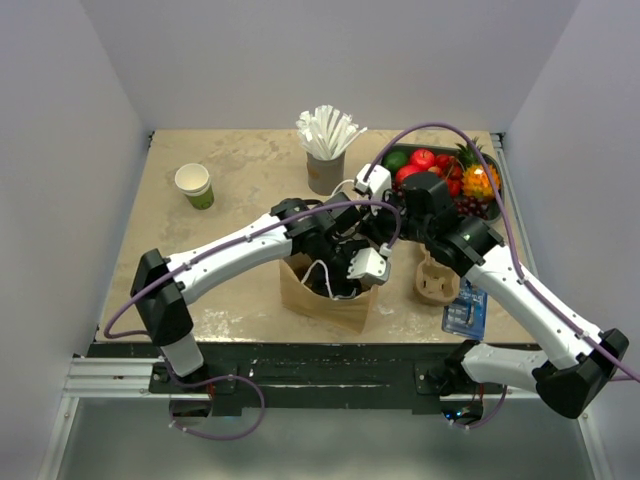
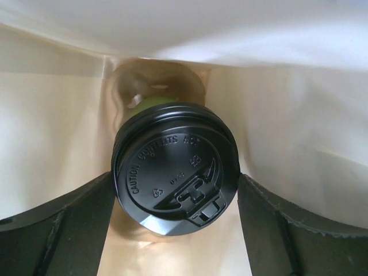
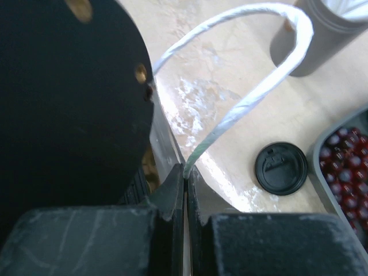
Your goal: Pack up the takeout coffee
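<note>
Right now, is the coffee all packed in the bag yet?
Almost. Done: the lidded takeout coffee sits inside the brown paper bag. In hand: the right gripper has its jaws shut on the bag's white handle, holding the bag open, and the left gripper still holds the coffee. Left: probably letting go of the coffee, lifting the left arm out and letting go of the handle.

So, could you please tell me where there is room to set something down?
Bare table lies left of the paper bag, in front of the open green cup, and between that cup and the straw cup. Right side is crowded: fruit tray, cup carrier, blue packet.
</note>
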